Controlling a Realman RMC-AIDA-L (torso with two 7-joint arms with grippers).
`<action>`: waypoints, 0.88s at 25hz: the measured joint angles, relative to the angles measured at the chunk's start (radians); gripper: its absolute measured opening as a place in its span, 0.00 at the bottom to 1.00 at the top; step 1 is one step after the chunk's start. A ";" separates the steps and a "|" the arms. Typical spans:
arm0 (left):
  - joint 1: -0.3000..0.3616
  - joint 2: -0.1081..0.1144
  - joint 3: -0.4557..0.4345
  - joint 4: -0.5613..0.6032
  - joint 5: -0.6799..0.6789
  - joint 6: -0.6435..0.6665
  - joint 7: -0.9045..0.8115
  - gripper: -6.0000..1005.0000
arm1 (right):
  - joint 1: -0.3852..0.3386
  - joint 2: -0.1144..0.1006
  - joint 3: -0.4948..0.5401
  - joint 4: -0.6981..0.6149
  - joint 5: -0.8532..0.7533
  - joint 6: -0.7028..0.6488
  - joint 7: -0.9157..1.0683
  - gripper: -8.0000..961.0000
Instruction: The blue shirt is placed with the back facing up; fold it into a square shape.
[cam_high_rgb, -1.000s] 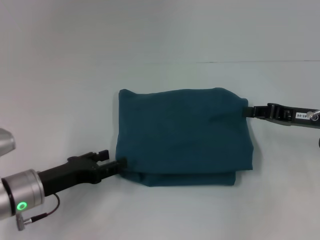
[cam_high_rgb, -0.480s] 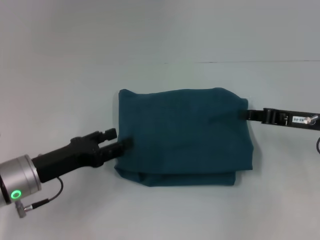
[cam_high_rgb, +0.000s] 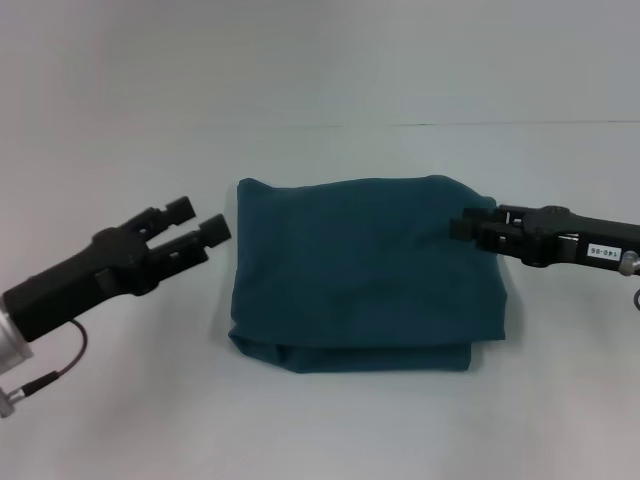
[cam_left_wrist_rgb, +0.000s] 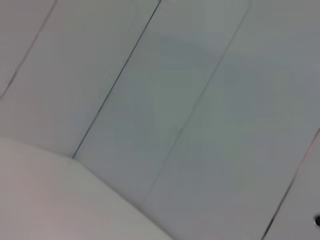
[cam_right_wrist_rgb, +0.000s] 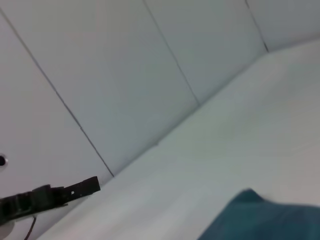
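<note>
The blue shirt (cam_high_rgb: 365, 272) lies on the table (cam_high_rgb: 300, 430) as a compact, nearly square bundle — folding looks essentially done, with only a doubled lower edge peeking out along the side nearest the robot. Little seems left beyond perhaps tidying that edge. The left gripper (cam_high_rgb: 197, 222) hangs just off the shirt's left edge, clear of the cloth, its two fingers parted and holding nothing. The right gripper (cam_high_rgb: 462, 225) reaches in level over the shirt's right edge — whether its fingers are parted or pinching fabric I cannot tell.
</note>
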 joint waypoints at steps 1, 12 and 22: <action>0.002 0.000 -0.008 0.001 -0.001 0.008 0.004 0.83 | -0.003 0.000 0.000 -0.001 0.009 -0.005 -0.016 0.34; 0.032 -0.001 -0.029 0.012 0.030 0.111 0.145 0.91 | 0.012 0.008 -0.110 -0.010 0.009 -0.082 -0.140 0.87; 0.031 -0.005 0.030 0.024 0.114 0.129 0.171 0.91 | 0.025 0.000 -0.198 -0.017 0.008 -0.110 -0.123 0.97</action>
